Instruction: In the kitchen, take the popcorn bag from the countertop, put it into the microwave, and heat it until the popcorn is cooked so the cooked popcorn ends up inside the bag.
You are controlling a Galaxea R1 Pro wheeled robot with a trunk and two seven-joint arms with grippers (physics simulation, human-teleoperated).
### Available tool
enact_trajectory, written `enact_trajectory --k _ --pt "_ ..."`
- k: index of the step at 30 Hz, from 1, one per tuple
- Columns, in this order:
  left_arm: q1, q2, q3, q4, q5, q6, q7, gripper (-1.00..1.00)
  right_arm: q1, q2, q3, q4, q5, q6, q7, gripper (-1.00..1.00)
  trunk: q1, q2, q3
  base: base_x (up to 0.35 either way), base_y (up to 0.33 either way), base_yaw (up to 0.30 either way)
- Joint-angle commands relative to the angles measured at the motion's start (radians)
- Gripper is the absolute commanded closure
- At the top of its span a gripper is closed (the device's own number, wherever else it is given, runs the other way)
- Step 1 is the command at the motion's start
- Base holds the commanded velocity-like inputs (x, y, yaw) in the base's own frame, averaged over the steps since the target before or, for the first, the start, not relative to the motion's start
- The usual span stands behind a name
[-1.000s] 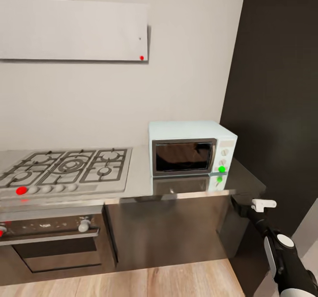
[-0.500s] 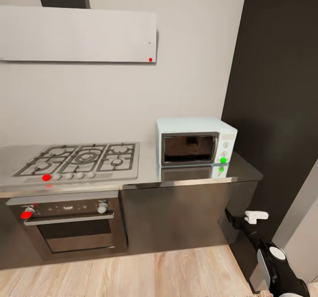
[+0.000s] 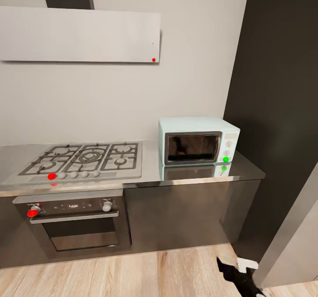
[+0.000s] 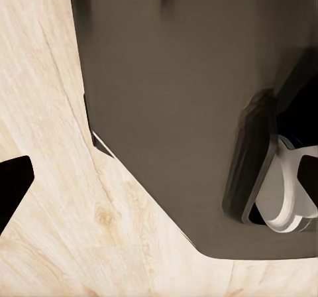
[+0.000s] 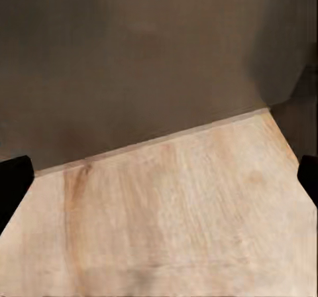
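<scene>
View drawn back since earlier; microwave [image 3: 198, 141] shut on countertop [image 3: 247, 169] beside hob [image 3: 84, 158]; right gripper [image 5: 159, 171] open, left gripper's state unclear

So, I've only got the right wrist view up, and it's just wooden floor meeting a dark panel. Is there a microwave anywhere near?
Observer: Yes. The head view shows a small pale mint-blue microwave standing on the glossy grey countertop, with its dark glass door shut.
Operator: What's next to it?
Observer: A steel gas hob with grates is set into the same countertop, on the robot's left of the microwave.
Operator: And underneath that?
Observer: A built-in dark oven with knobs sits below the hob, and its door is closed too.
</scene>
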Motion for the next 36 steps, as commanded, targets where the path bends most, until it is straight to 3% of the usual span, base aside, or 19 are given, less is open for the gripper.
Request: enact_trajectory --k 1,3,6,8,11,14,18,27,36 --pt "0.000 0.000 0.001 -0.002 0.000 0.006 -0.002 -1.00 0.000 -0.045 -0.008 0.164 0.009 -0.003 -0.113 -1.00 0.000 -0.001 -0.001 0.000 0.000 0.000" --pt "0.000 0.000 0.001 -0.002 0.000 0.006 -0.002 -1.00 0.022 -0.076 -0.004 0.243 0.010 0.016 -0.218 -1.00 0.000 -0.001 -0.001 0.000 0.000 0.000" --pt "0.000 0.000 0.001 -0.002 0.000 0.006 -0.002 -1.00 0.159 -0.075 0.001 0.262 0.013 0.075 -0.257 -1.00 0.000 -0.001 -0.001 0.000 0.000 0.000" --pt "0.000 0.000 0.001 -0.002 0.000 0.006 -0.002 -1.00 0.269 -0.040 0.002 0.264 0.014 0.137 -0.283 -1.00 0.000 -0.001 -0.001 0.000 0.000 0.000" --pt "0.000 0.000 0.001 -0.002 0.000 0.006 -0.002 -1.00 0.403 -0.008 0.003 0.264 0.015 0.181 -0.318 -1.00 0.000 -0.001 -0.001 0.000 0.000 0.000" --pt "0.000 0.000 0.001 -0.002 0.000 0.006 -0.002 -1.00 0.518 0.054 0.003 0.264 0.015 0.195 -0.326 -1.00 0.000 -0.001 -0.001 0.000 0.000 0.000" --pt "0.000 0.000 0.001 -0.002 0.000 0.006 -0.002 -1.00 0.544 0.080 -0.001 0.263 0.015 0.188 -0.322 -1.00 0.000 -0.001 -0.001 0.000 0.000 0.000" --pt "0.000 0.000 0.001 -0.002 0.000 0.006 -0.002 -1.00 0.546 0.080 -0.007 0.180 0.012 0.153 -0.323 -1.00 0.000 -0.001 -0.001 0.000 0.000 0.000" --pt "0.000 0.000 0.001 -0.002 0.000 0.006 -0.002 -1.00 0.546 0.080 -0.006 0.174 0.012 0.152 -0.323 -1.00 0.000 -0.001 -0.001 0.000 0.000 0.000"
